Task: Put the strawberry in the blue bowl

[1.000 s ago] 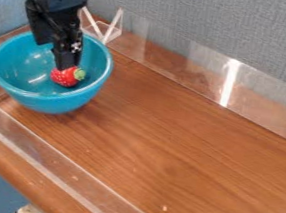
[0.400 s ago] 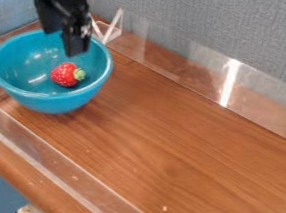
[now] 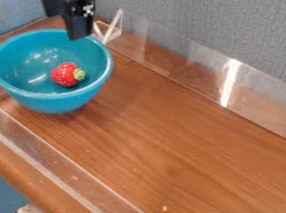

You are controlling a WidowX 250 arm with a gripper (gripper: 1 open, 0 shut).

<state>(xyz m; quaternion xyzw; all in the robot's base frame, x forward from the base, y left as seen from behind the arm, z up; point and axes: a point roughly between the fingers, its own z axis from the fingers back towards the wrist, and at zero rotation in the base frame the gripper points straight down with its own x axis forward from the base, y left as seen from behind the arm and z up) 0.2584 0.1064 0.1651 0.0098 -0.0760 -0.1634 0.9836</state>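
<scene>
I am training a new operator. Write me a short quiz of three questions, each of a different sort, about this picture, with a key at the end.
1. True or false: the strawberry lies inside the bowl.
2. Where is the gripper? A. down inside the bowl, closed on the strawberry. B. above the bowl's far rim, holding nothing. C. low over the bare wood at the right.
3. Fill in: the table has clear ____ walls along its edges.

Key:
1. True
2. B
3. Plastic
</scene>
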